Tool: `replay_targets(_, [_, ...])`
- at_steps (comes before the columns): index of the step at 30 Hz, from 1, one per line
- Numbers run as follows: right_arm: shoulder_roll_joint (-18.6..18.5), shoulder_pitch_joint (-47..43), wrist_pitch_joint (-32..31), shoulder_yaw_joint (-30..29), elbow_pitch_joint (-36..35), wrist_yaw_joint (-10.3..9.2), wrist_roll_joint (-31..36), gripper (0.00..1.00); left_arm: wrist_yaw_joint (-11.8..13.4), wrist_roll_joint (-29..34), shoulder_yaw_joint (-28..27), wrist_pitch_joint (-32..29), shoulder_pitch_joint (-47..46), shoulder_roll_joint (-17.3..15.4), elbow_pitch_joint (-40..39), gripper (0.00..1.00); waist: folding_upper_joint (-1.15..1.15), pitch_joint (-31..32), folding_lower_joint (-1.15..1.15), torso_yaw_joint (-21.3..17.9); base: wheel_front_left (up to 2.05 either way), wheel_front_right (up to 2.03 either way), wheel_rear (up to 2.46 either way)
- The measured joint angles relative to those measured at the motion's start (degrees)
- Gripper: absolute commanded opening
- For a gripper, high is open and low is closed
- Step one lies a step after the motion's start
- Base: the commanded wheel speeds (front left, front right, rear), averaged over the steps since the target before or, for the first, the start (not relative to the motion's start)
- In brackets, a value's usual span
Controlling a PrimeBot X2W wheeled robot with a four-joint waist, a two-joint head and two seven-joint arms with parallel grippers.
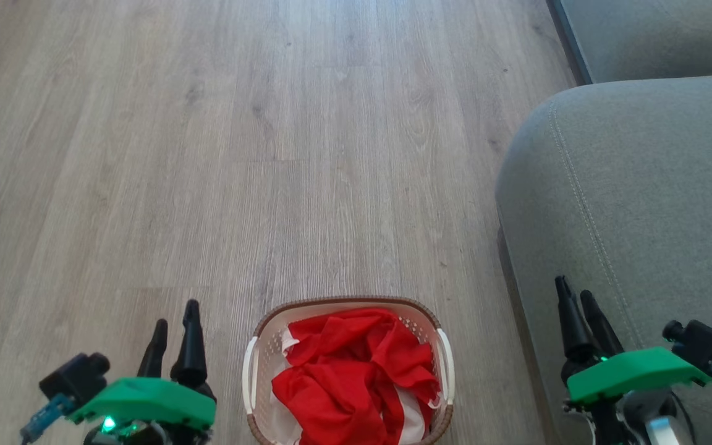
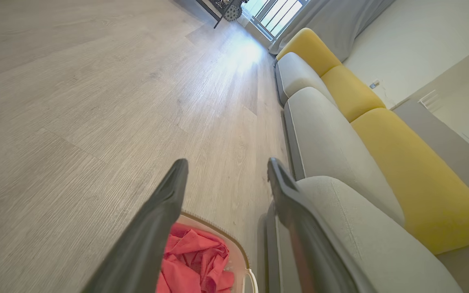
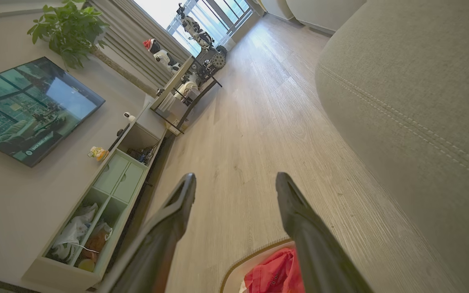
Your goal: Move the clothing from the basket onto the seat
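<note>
Head view: red fabric clothing point(image 1: 356, 371) is found ungrasped in the cream perforated basket point(image 1: 343, 301), left gripper point(image 1: 175, 315) and right gripper point(image 1: 572, 288) spread empty; a reach-in is required.

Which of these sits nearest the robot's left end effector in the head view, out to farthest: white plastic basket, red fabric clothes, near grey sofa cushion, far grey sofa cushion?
1. Cream-white perforated plastic basket, just right of the left end effector.
2. Bright red fabric clothing, heaped inside that basket.
3. Large grey fabric seat cushion, far right.
4. Second grey cushion, top right corner.
</note>
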State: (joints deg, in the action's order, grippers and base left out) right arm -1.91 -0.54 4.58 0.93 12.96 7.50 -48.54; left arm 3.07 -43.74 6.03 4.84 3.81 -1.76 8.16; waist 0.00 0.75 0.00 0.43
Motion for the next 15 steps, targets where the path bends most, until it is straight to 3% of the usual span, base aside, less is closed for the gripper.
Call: replay_targets(15, [-0.1,-0.1,2.6,1.8,0.0,0.0,11.8,1.0,2.7,11.8,2.6,2.4,1.5,-1.2,-0.4,1.0,0.0,0.8,0.0,0.2,0.0,0.0,0.0])
